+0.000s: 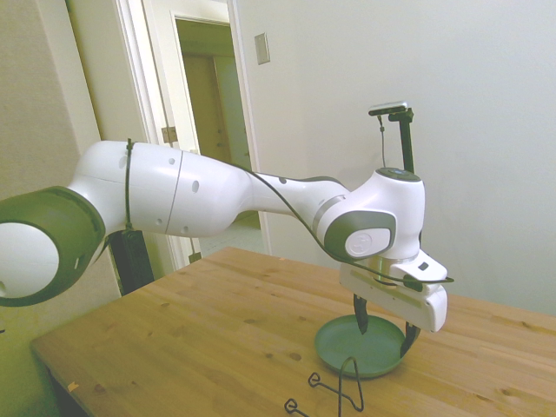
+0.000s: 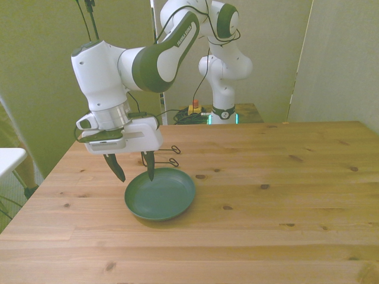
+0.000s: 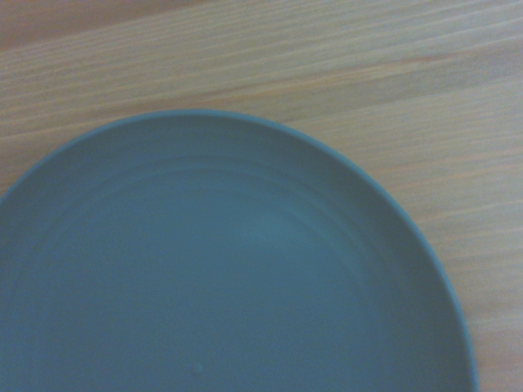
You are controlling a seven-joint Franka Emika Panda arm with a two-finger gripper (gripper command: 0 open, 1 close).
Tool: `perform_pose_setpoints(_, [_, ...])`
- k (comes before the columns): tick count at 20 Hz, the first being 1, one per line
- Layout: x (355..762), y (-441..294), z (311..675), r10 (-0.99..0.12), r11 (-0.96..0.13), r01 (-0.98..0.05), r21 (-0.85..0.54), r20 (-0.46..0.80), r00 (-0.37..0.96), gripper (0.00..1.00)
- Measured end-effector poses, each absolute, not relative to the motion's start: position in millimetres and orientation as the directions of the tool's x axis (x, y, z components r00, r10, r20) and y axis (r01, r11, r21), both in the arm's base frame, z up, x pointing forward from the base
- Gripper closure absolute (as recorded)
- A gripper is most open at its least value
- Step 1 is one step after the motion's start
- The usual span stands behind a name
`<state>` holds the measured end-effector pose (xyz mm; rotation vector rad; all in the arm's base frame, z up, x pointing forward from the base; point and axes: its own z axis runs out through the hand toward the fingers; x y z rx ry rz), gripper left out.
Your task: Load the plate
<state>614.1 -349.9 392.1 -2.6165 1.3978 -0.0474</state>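
The plate [image 2: 160,195] lies flat on the wooden table [image 2: 266,225], toward the front view's left and nearer the camera than most else on the surface. It is round, shallow and grey-teal, with a raised rim, and nothing rests in it. The wrist view shows its inner face [image 3: 229,278] from close by, filling most of that picture, with faint rings in the glaze and bare wood grain beyond the rim.

Just over the plate's rim on the front view's left hangs the gripper [image 2: 134,170]. Its jaws stand wide apart and hold nothing. One dark fingertip [image 2: 150,171] points down over the plate's edge, while the other sits outside the rim above the bare table. In the side view the gripper [image 1: 385,327] straddles the plate [image 1: 360,346], with one finger over the dish and the other at its rim; whether either tip touches the plate cannot be told.

Behind the plate, farther across the table in the front view, a thin black wire stand [image 2: 169,155] lies on the wood, apart from the plate. In the side view the wire stand [image 1: 334,391] lies just beside the plate's rim.

The white arm [image 2: 136,65] bends down from above to the gripper, and its base rises beyond the table's far edge.
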Motion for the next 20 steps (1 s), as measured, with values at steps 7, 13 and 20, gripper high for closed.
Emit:
perform_pose_setpoints(7, [621, -353, 368, -0.824, -0.539, -0.822, -0.186, -0.089, 0.560, 0.00])
perform_pose_setpoints(13, [625, -350, 359, -0.800, -0.553, -0.806, -0.210, -0.135, 0.584, 0.00])
perform_pose_setpoints(20, [630, -351, 358, -0.776, -0.570, -0.791, -0.222, -0.172, 0.607, 1.00])
